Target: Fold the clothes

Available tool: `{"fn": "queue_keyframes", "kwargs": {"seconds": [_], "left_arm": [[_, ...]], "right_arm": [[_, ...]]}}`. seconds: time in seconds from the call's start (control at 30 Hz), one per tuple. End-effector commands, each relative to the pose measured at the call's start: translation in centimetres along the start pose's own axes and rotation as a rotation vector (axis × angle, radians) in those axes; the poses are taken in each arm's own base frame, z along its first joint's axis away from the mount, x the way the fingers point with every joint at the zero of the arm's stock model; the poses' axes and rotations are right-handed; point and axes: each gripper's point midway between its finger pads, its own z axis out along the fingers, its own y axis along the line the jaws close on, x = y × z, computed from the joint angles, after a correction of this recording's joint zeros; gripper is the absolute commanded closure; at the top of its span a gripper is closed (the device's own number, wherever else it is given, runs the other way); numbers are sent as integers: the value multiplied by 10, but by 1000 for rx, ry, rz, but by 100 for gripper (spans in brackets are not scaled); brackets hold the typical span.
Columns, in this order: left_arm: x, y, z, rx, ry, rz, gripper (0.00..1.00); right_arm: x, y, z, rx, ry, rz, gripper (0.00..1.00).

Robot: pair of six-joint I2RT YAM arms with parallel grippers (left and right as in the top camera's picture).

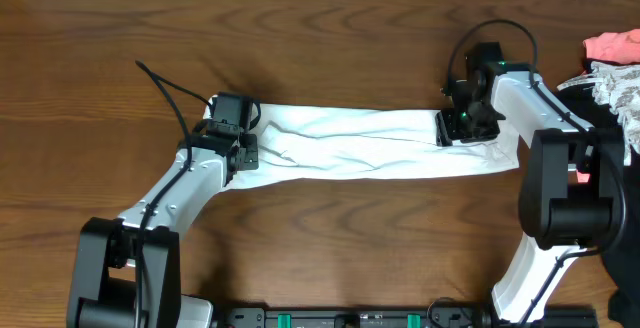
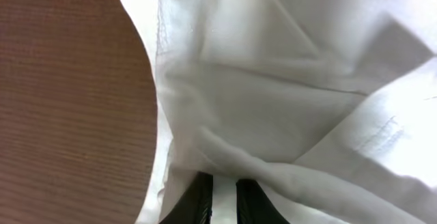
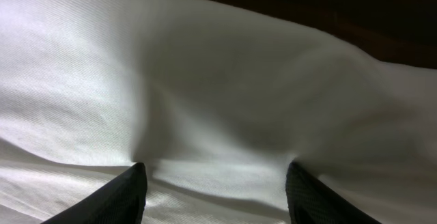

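- The white T-shirt (image 1: pixel 350 143) lies across the middle of the wooden table (image 1: pixel 330 38), pulled out into one long, creased band running left to right.
- At the left end of the band, the left gripper (image 1: pixel 232 138) sits right on the cloth, its arm reaching in from the lower left.
- In the left wrist view, its two dark fingers (image 2: pixel 198 200) are nearly together at the bottom edge. A thin fold of white fabric is pinched between them, so this gripper is clamped on the T-shirt.
- Above those fingers, hems and stitched seams cross the frame. Bare table shows on the left half.
- At the right end of the band, the right gripper (image 1: pixel 462 123) is down on the shirt, with the cloth spreading out past it toward the right.
- In the right wrist view, its fingers (image 3: pixel 116 197) stand wide apart in the lower corners, so the jaws are open. Smooth white cloth fills the gap and most of the frame.
- No pinch shows there, and I cannot tell whether the tips press into the fabric.
- At the upper right edge of the overhead view, a pink cloth (image 1: pixel 612 45) lies just above a lacy white cloth (image 1: pixel 612 93), well clear of the shirt.
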Motion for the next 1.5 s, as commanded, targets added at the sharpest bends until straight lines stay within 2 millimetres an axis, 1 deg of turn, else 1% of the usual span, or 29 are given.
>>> {"fn": "queue_keyframes", "kwargs": {"seconds": [0.0, 0.1, 0.13, 0.2, 0.4, 0.6, 0.7, 0.9, 0.97, 1.0, 1.1, 1.23, 1.33, 1.47], "left_arm": [[-8, 0, -1, 1, -15, 5, 86], [-7, 0, 1, -1, -7, 6, 85], [-6, 0, 3, -1, -4, 7, 78], [-5, -1, 6, -3, 4, 9, 73], [1, -2, 20, -10, 31, 11, 73], [-7, -4, 18, -4, 5, 6, 73], [-17, -3, 4, 1, -18, 0, 73], [-61, -2, -50, 45, -190, -45, 72], [-69, -1, -64, 60, -237, -72, 70], [-69, -1, -67, 62, -242, -74, 70], [-65, -7, -69, 102, -223, -66, 69], [-45, -20, -62, 170, -134, -45, 69], [-32, -23, -55, 181, -67, -55, 69], [-15, -23, -36, 159, 20, -59, 69]], "right_arm": [[9, -4, 8, 18, 33, 8, 36], [9, -4, 8, 18, 33, 8, 36], [9, -4, 8, 18, 33, 8, 36], [9, -4, 8, 18, 33, 8, 36], [9, -4, 8, 18, 33, 8, 36], [9, -4, 8, 18, 33, 8, 36], [9, -4, 8, 18, 33, 8, 36], [9, -4, 8, 18, 33, 9, 36], [9, -4, 8, 17, 33, 9, 36], [9, -4, 8, 17, 33, 9, 36], [9, -4, 8, 17, 33, 9, 36], [9, -4, 8, 18, 33, 9, 36], [9, -4, 8, 17, 33, 8, 36], [9, -4, 8, 18, 33, 9, 36]]}}
